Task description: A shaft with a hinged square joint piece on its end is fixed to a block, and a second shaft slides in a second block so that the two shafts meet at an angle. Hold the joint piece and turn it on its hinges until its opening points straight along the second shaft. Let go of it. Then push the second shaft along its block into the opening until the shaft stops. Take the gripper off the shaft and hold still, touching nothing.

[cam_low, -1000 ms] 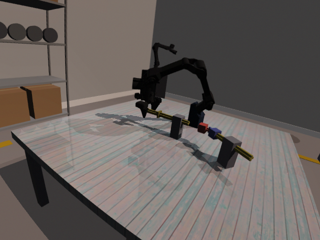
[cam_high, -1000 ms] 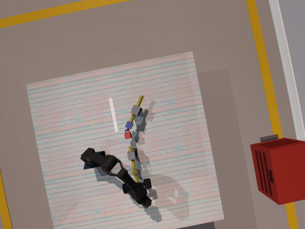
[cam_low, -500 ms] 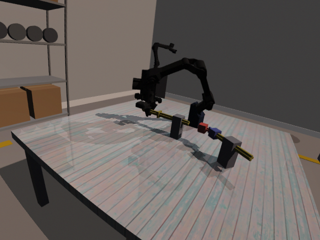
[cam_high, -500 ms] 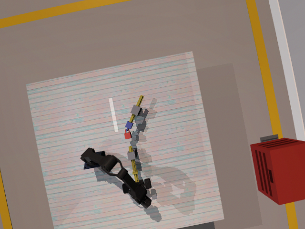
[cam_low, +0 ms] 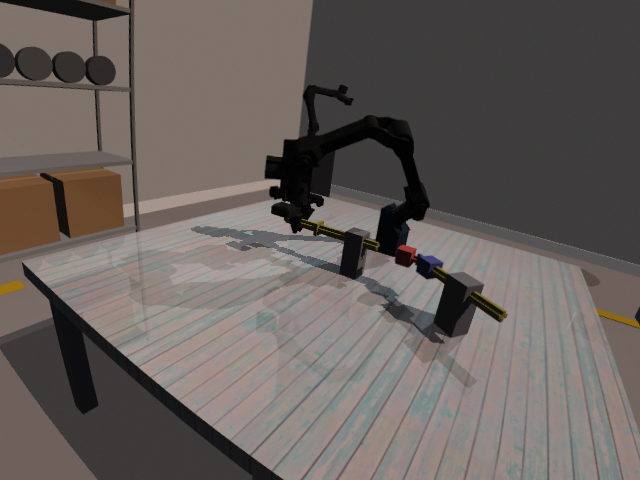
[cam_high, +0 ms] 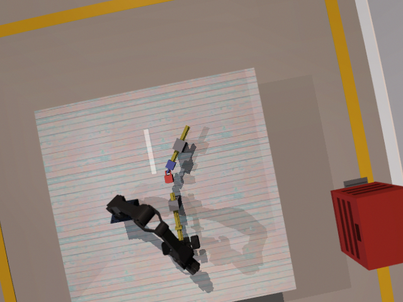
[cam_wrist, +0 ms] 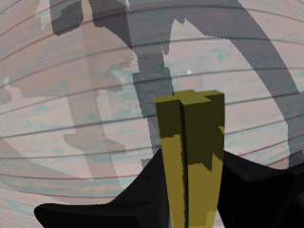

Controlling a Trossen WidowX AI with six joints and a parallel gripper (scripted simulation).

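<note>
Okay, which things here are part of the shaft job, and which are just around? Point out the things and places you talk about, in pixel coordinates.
Job:
- hand point(cam_high: 187, 241) point(cam_low: 293, 221)
- held shaft point(cam_high: 176, 218) point(cam_low: 330, 231) point(cam_wrist: 199, 190)
- fixed shaft point(cam_high: 184, 132) point(cam_low: 488, 305)
- red piece point(cam_high: 168, 178) point(cam_low: 405, 256)
- blue piece point(cam_high: 170, 165) point(cam_low: 429, 265)
- two blocks

Around:
- white strip point(cam_high: 150, 151)
- red cabinet point(cam_high: 384, 224)
- shelf point(cam_low: 133, 129)
- cartons point(cam_low: 93, 204)

- On my table point(cam_high: 97, 136) point(cam_low: 330, 330), two blocks point(cam_high: 179, 145) point(cam_high: 174, 204) point(cam_low: 459, 304) point(cam_low: 354, 253) stand well apart.
- Each has a shaft point(cam_high: 185, 130) point(cam_high: 177, 219) point(cam_low: 488, 305) point(cam_low: 330, 231) through it.
- The joint piece point(cam_high: 168, 178) point(cam_low: 405, 255) lies between them.
</note>
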